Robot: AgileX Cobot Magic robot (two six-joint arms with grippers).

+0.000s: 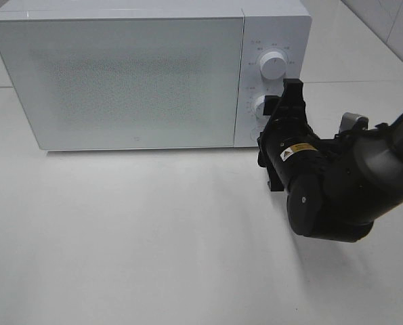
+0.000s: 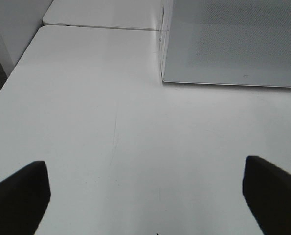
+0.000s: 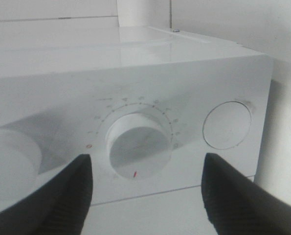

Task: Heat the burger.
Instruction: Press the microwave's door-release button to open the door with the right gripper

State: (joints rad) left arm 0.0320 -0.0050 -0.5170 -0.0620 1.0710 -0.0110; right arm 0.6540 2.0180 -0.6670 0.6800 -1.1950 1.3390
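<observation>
At lower dial [image 3: 138, 147] of microwave [image 1: 120, 74], with right fingers [image 3: 67, 196] apart either side and left fingers [image 2: 18, 193] wide apart over counter [image 2: 111, 137]: risks closing off-centre, slipping, mis-setting heating time.

The high camera looks steeply down on the boxy white microwave [image 1: 120, 74] and the matte white table [image 1: 120, 237]. The left wrist camera skims that table, with the microwave door well beyond the left gripper [image 2: 145, 161]. The right wrist camera sits close, a round white dial [image 3: 138, 147] just ahead of the right gripper [image 3: 146, 157].
</observation>
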